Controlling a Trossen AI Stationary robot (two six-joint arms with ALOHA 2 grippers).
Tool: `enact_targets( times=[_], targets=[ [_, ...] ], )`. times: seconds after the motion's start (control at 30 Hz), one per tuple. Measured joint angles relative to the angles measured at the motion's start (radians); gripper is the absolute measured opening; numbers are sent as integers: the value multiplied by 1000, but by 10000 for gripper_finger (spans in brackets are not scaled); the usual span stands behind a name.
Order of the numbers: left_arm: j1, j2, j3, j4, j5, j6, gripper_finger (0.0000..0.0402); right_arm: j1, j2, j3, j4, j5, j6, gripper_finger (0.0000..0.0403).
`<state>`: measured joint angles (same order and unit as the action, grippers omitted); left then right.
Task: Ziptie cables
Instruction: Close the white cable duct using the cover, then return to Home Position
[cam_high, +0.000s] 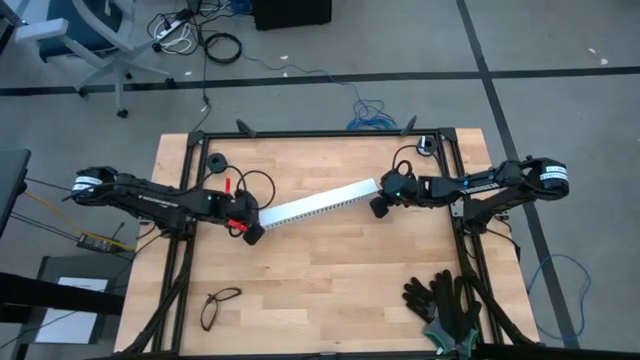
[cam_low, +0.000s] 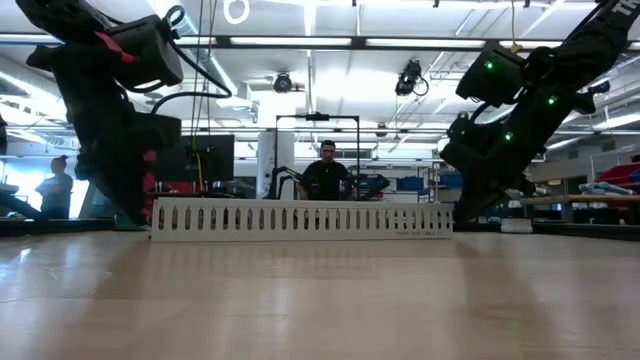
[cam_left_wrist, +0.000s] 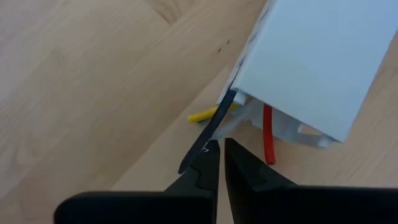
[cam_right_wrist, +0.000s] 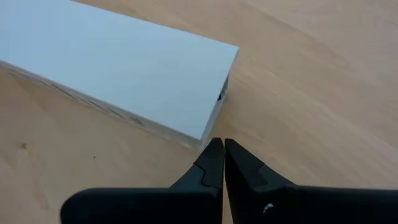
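A long white rail (cam_high: 318, 201) lies slantwise on the wooden table, a closed white face up. Of the cables, only a yellow wire end (cam_left_wrist: 204, 115) and a red wire (cam_left_wrist: 268, 134) show, sticking out from under the rail's left end (cam_left_wrist: 311, 62). A thin black strip (cam_left_wrist: 211, 127) also runs out of that end. My left gripper (cam_left_wrist: 219, 146) is shut, its tips right beside the strip. My right gripper (cam_right_wrist: 217, 143) is shut just off the corner of the rail's right end (cam_right_wrist: 211, 124). My left gripper's shut tips stand against the black strip's free end (cam_left_wrist: 198, 152), which runs past the outer side of one finger, not between the two. I cannot tell whether they touch. My right gripper's tips point slanting down at the rail's end corner; whether they touch is unclear.
Black gloves (cam_high: 442, 303) lie at the near right and a pair of glasses (cam_high: 220, 305) at the near left. A small black round thing (cam_high: 214, 162) sits at the far left. People (cam_low: 327, 170) stand in the room beyond the table.
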<state>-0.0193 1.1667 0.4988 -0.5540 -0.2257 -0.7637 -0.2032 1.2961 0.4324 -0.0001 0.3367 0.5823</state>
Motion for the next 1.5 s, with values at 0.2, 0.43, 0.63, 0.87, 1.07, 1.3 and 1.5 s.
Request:
enact_targets(
  times=[0.2, 0.43, 0.63, 0.87, 1.07, 1.3, 1.5],
  targets=[
    [-16, -38, 0, -79, -56, 20, 0, -1, -14, 0, -68, 59, 12, 0],
    [-90, -201, -2, -147, -380, -29, 0, 6, -129, 0, -169, 189, 10, 0],
    [-173, -345, -49, -146, -661, -72, 0, 70, -282, -111, -38, 210, -198, 0],
    [-266, -518, -138, 70, -625, 160, 0, 62, -530, -374, 366, -169, -252, 0],
    [-274, -694, -248, 363, -430, 501, 0, -27, -644, -404, 401, -459, -312, 0],
    [-231, -929, -365, 389, -286, 575, 0, -211, -649, -399, 467, -785, -403, 0],
    [-187, -1117, -436, 441, -187, 662, 0, -325, -648, -399, 485, -974, -428, 0]
  ],
)
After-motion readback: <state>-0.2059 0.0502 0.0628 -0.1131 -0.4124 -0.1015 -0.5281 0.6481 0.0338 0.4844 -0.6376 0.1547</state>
